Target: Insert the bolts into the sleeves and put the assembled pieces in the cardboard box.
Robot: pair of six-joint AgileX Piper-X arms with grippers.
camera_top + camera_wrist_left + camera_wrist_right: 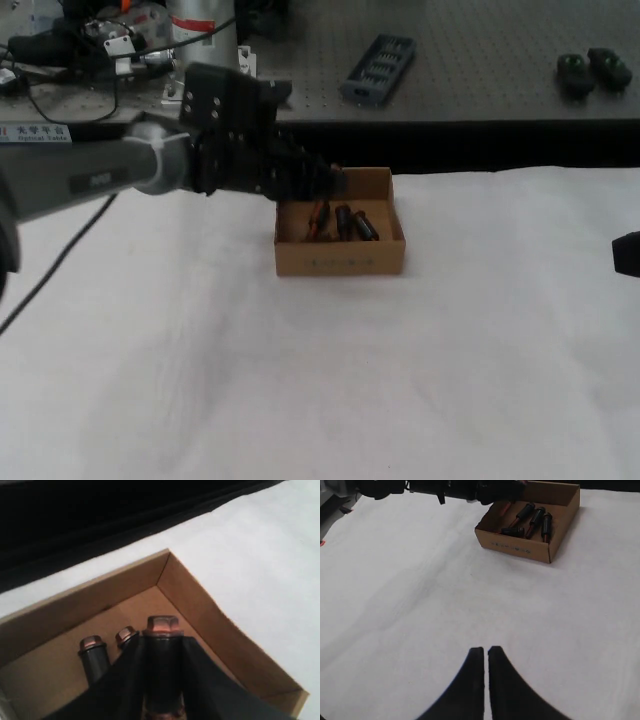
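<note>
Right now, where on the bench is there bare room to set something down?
Bare white cloth on the near side of the cardboard box and to its right. Crowded: inside the box, with assembled pieces and the left end effector holding another over it.

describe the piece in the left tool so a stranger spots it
Find the cardboard box on the cloth; the left tool hangs over it. The piece is the dark sleeve with a coppery hex head in its grip; the others lie on the box floor.
</note>
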